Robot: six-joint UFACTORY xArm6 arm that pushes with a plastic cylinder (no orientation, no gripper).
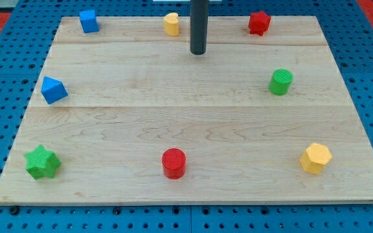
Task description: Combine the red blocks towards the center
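Note:
A red star block point(259, 22) sits near the view's top right of the wooden board point(193, 123). A red cylinder block point(173, 162) stands near the bottom centre. My tip point(198, 52) rests on the board at top centre. It is left of and a little below the red star, far above the red cylinder, and touches no block.
A yellow block point(171, 24) sits just up-left of my tip. A blue cube point(89, 21) is at top left, a blue triangular block point(54, 90) at left, a green star point(42, 162) at bottom left, a green cylinder point(280, 82) at right, a yellow hexagon point(316, 158) at bottom right.

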